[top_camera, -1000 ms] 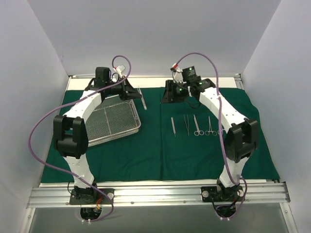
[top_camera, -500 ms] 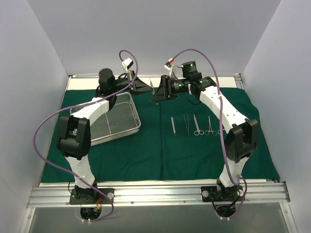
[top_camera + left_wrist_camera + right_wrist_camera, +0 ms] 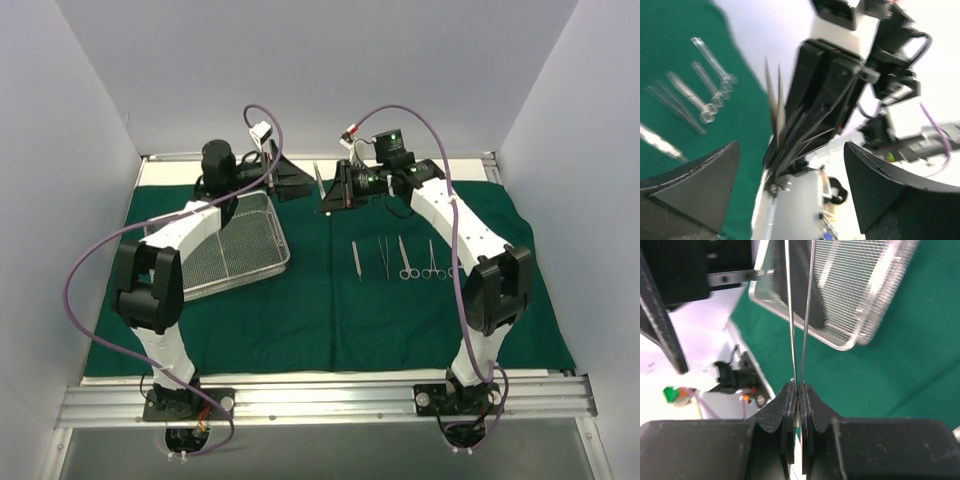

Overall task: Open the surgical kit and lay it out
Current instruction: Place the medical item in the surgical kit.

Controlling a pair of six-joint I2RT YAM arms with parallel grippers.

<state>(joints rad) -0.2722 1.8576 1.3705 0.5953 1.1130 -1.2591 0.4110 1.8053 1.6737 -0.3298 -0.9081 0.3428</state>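
The surgical kit is spread on its dark green cloth [image 3: 300, 310]. The empty wire-mesh tray [image 3: 225, 250] lies at the left. Several slim steel instruments [image 3: 395, 258] lie in a row right of centre, also visible in the left wrist view [image 3: 695, 85]. My right gripper [image 3: 327, 200] [image 3: 799, 386] is shut on a pair of tweezers [image 3: 318, 180] [image 3: 801, 315], held in the air above the cloth's far edge. The tweezers [image 3: 775, 100] point toward my left gripper [image 3: 295, 182] [image 3: 791, 145], which stands open just left of them and holds nothing.
The cloth covers most of the table, ending at a bare pale strip [image 3: 310, 160] along the back wall. White walls close in the left, right and far sides. A metal rail [image 3: 320, 395] carrying both arm bases runs along the near edge.
The left gripper lifted the tweezers from beside the tray toward the middle. The right gripper has shut on them and the left has opened and let go.
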